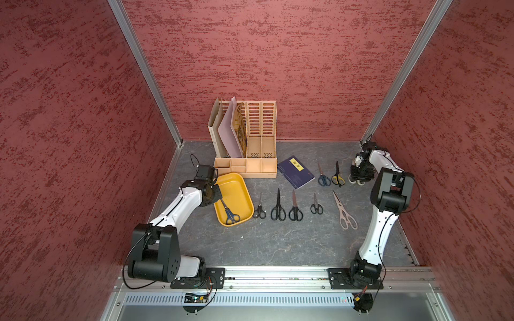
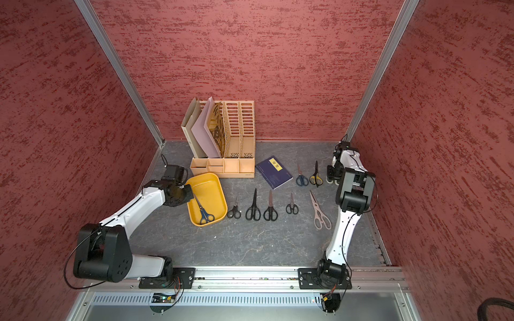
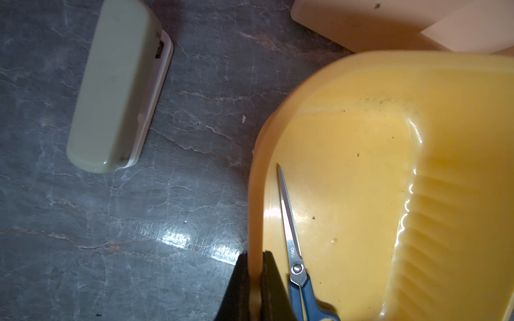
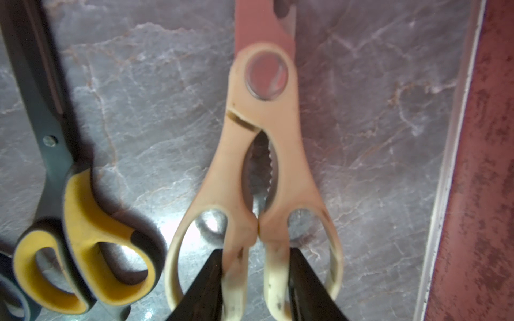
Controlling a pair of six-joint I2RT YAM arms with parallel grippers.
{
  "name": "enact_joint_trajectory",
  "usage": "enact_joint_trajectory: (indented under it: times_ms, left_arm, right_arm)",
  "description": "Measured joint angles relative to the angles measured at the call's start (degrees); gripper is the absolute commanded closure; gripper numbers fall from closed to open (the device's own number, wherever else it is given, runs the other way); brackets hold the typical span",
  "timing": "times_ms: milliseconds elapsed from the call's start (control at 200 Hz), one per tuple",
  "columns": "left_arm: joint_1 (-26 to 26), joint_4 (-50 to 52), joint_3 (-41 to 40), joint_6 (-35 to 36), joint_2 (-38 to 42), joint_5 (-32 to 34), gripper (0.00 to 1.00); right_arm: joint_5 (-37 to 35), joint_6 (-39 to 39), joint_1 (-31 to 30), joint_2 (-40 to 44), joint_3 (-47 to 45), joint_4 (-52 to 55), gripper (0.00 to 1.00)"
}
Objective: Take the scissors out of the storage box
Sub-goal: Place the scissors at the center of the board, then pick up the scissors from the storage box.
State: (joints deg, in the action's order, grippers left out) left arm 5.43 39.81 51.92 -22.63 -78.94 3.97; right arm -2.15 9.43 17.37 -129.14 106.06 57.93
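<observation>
Left wrist view: one pair of blue-handled scissors is seen lying inside the storage box, blades along its wall. That wall is pinched between the clenched fingers of the left gripper. In both top views the storage box is placed near the bench's left edge, just in front of a tan file organiser at the back edge.

Four black-handled pairs are laid out in a row on the bench beside the box, with a long cream pair further right. A second blue pair and a yellow-black pair are set behind them, next to a dark notebook.

Near the back right corner, cream-handled scissors are flanked at the inner handle bars by the fingers of the right gripper. Whether they are gripped or let go cannot be told.
</observation>
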Motion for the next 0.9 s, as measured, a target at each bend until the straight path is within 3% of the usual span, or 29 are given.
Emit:
enact_joint_trajectory:
  times_ms: [361, 596, 701, 897]
  left_arm:
    - [0.0, 0.07, -1.36, 0.0, 4.5, 1.25, 1.0]
    - [0.0, -2.08, -4.63, 0.07, 6.23, 2.38, 1.0]
    - [0.0, -3.28, -5.4, 0.2, 6.21, 2.43, 1.0]
    - [0.0, -4.44, -5.97, 0.48, 6.34, 2.51, 1.0]
  right_arm:
    - [0.59, -2.27, -0.02, 0.15, 0.15, -0.02, 0.52]
    - [8.46, -9.4, -2.47, 8.0, -1.03, -0.44, 0.51]
    - [9.2, -11.28, -8.48, 14.73, -2.12, -1.2, 0.52]
    - [10.23, -15.17, -28.72, 22.29, -5.97, -5.53, 0.56]
